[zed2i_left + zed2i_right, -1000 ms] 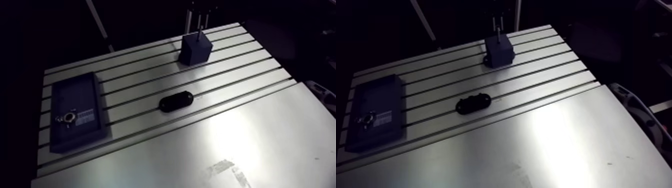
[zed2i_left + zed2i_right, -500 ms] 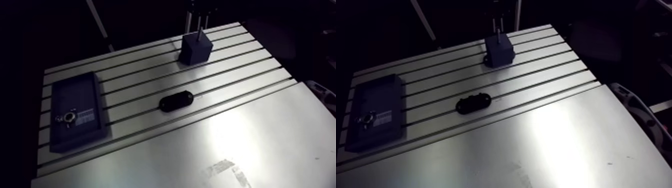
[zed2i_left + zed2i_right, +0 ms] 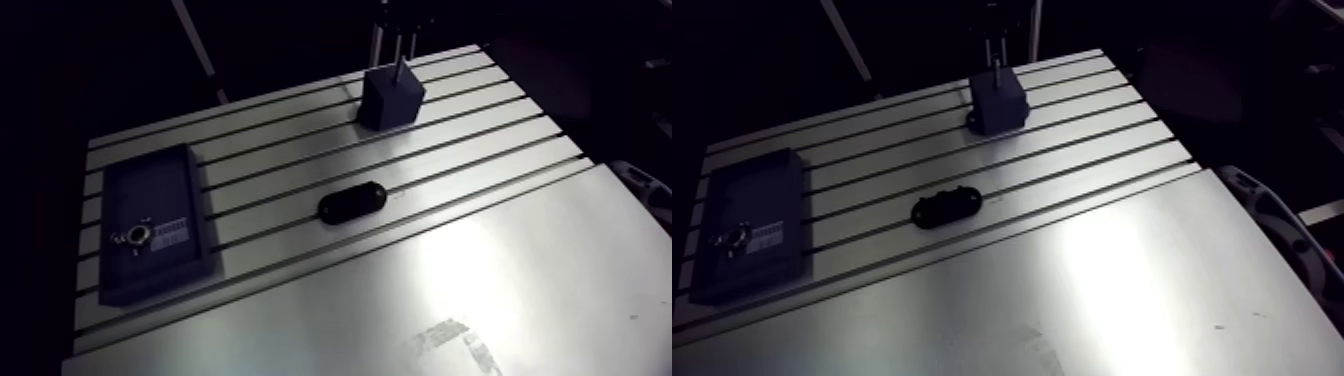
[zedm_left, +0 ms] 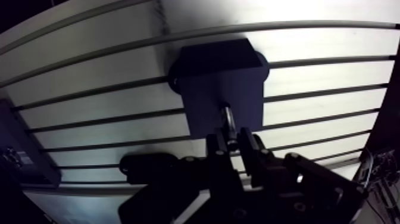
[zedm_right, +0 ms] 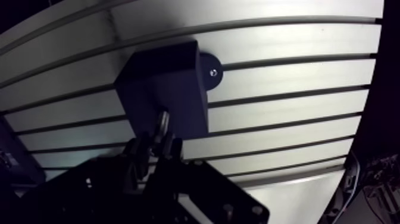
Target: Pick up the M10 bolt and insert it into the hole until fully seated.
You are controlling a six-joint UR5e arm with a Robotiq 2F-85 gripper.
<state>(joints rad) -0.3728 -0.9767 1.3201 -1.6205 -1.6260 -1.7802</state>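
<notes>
A: At upper centre of the arm view, where is the M10 bolt [image 4: 228,118]?
B: Upright, clamped between the gripper's [image 4: 231,140] two fingers, tip at the dark block's [image 3: 392,100] top face.
A: Around it?
B: Black oval part [image 3: 351,202] mid-frame; dark tray [image 3: 155,222] at left, both on the slotted table [image 3: 500,280].

No writing could be read anywhere in these views. The only candidate was a small pale label [image 3: 172,231] on the dark tray [image 3: 155,180] lying flat on the table [image 3: 520,270] — it carried faint dark marks in the arm view, but they were too small and blurred to make out as letters or numbers. In the wrist view the tray showed only at the edge, in shadow — nothing on it was legible there either.
</notes>
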